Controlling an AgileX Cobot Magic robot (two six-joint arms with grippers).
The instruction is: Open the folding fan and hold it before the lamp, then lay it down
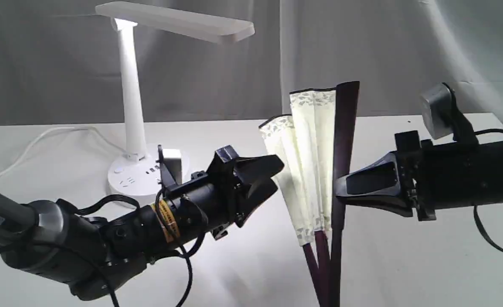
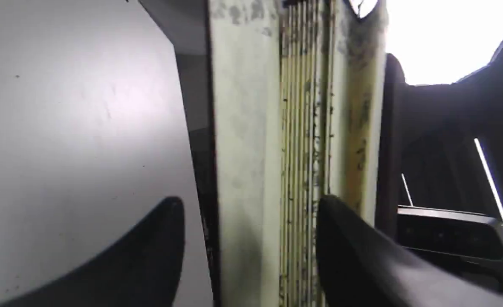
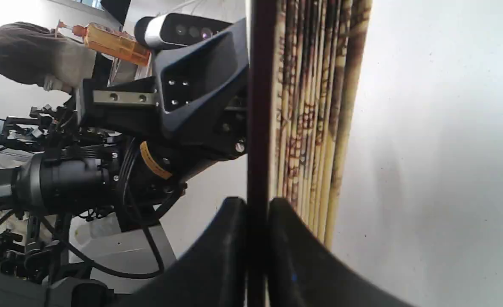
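A pale, bare-looking worktop (image 1: pixel 405 264) runs back to a grey curtain (image 1: pixel 362 42) that closes off the room. The lamp (image 1: pixel 130 94) stands lit at the rear left, its white cord (image 1: pixel 34 145) trailing across the surface. Right of centre the folding fan (image 1: pixel 311 162) stands upright, partly spread. The right gripper (image 1: pixel 339 187) is pressed together on its dark outer guard. The left gripper (image 1: pixel 277 175) is spread, with the cream pleats between its fingers; whether they touch the pleats cannot be told.
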